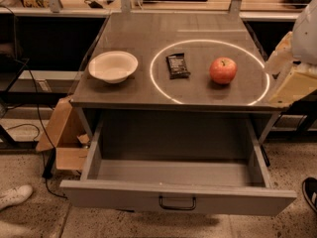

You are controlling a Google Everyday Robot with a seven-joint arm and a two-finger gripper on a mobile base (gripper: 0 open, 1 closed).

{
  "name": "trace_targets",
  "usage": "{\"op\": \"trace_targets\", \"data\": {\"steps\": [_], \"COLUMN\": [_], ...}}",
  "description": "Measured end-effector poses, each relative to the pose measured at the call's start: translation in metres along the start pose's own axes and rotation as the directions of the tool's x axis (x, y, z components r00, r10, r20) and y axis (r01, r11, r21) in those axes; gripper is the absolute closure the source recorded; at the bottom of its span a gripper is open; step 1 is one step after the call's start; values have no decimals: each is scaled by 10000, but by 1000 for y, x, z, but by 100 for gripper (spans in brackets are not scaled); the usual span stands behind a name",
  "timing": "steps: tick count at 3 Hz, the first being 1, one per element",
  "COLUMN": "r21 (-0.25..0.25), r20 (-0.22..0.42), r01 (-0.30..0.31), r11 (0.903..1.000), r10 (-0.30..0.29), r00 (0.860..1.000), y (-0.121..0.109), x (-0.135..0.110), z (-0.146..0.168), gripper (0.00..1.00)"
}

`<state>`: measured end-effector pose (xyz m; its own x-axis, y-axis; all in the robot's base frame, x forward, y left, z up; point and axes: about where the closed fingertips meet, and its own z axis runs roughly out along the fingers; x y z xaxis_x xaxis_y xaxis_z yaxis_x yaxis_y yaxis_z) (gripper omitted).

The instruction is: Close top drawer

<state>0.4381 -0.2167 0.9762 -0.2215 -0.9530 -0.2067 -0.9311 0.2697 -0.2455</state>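
Note:
The top drawer [173, 175] is pulled wide open under the tabletop, and its grey inside looks empty. Its flat front panel [124, 198] faces me, with a small dark loop handle [177, 203] at its centre. White and cream parts of my arm [294, 68] show at the right edge, beside the table's right side and above the drawer's right corner. My gripper is in view there too, and nothing touches the drawer.
On the table [133, 38] lie a white bowl [113, 66], a dark snack bar [177, 65] and a red apple [223, 70], the last two inside a lit ring. A cardboard box [62, 133] and cables stand left of the drawer. A white shoe [14, 196] lies at bottom left.

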Motion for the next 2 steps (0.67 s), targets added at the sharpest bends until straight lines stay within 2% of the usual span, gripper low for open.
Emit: {"op": "trace_targets", "data": {"steps": [1,2], "r21": [0,1], "r20": [0,0], "r01": [0,-1], "r11": [10000,10000], "r10": [0,1], "r00": [10000,10000], "y": [0,0], "x": [0,0], "z": [0,0], "gripper": [81,100]}}
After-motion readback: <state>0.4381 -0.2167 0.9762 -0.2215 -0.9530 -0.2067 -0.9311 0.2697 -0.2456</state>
